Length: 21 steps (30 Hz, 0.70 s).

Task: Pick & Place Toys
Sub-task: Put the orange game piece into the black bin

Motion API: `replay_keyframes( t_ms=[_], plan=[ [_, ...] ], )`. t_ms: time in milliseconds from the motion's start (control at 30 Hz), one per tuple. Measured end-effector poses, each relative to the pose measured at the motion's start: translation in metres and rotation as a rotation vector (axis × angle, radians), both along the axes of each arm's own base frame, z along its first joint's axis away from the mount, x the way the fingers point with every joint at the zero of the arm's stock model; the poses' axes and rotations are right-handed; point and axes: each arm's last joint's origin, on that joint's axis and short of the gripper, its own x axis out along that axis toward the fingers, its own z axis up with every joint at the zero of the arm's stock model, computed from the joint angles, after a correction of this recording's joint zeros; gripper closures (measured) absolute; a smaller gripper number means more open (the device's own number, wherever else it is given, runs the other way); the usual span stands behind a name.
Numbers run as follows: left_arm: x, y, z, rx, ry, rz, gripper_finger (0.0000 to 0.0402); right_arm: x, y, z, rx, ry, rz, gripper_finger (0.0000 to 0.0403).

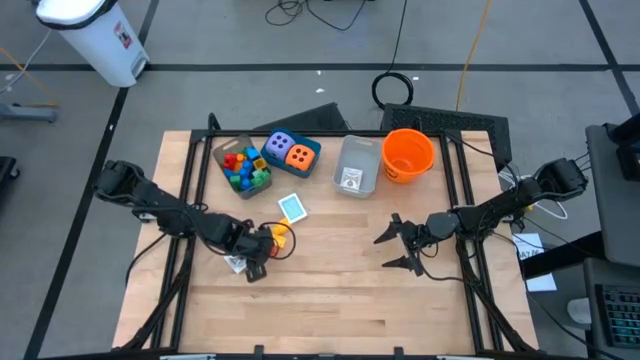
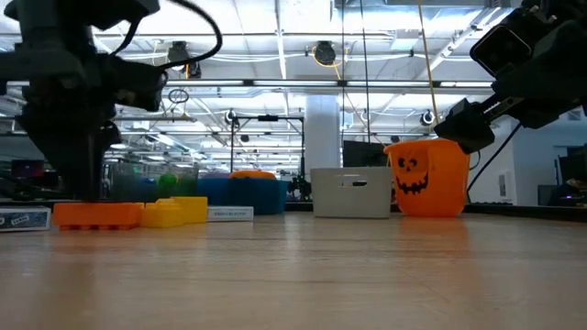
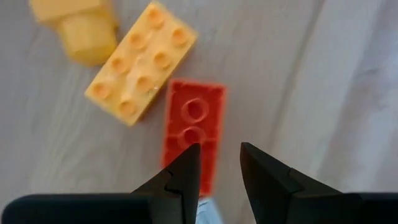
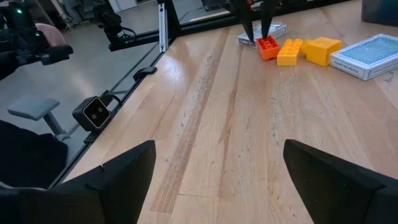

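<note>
Left gripper [image 1: 258, 262] is low over the table's left-centre, directly above an orange-red brick [image 3: 191, 134]. Its fingers [image 3: 180, 180] are parted a little and point down over the near end of the brick; they hold nothing. The wrist view cannot confirm whether the tips touch the brick. In the right wrist view the same fingers straddle the brick's end.

A yellow brick [image 3: 142, 62] lies just beside the orange-red one, tilted to it, corners close or touching. A second yellow block [image 3: 81, 28] sits just beyond it. In the low view all three form a row on the table: orange brick [image 2: 96, 214], then the yellow pieces [image 2: 174, 211]. A small flat card [image 1: 236, 264] lies under or against the left gripper. A teal card [image 1: 292, 207] lies flat on the table, just beyond the bricks.

Right gripper [image 1: 395, 247] hovers over the table's right-centre, well apart from the toys. Its fingers [image 4: 118, 180] are spread wide and empty.

Far side of the table, left to right: a tray of mixed bricks [image 1: 245, 168]; a purple die [image 1: 276, 146] and an orange die [image 1: 299, 155] together in a blue box [image 1: 314, 152]; a grey bin [image 1: 356, 166]; an orange bucket [image 1: 408, 153]. The bricks in the tray are red, blue, green and yellow.
</note>
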Motion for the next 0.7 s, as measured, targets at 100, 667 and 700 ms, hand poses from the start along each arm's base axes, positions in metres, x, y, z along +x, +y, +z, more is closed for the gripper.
replay_keyframes(
  t_ms=[100, 667, 700],
  plan=[
    [0.006, -0.002, 0.009, -0.006, -0.028, -0.023, 0.0282, 0.000, 0.000, 0.000, -0.007, -0.003, 0.002, 0.0055],
    [0.005, 0.025, 0.014, 0.069, 0.094, 0.035, 0.0281, 0.000, 0.000, 0.000, -0.007, -0.002, 0.002, 0.0055],
    [0.005, 0.026, 0.014, 0.060, 0.095, 0.037, 0.0281, 0.000, 0.000, 0.000, -0.007, -0.002, 0.002, 0.0055]
  ],
)
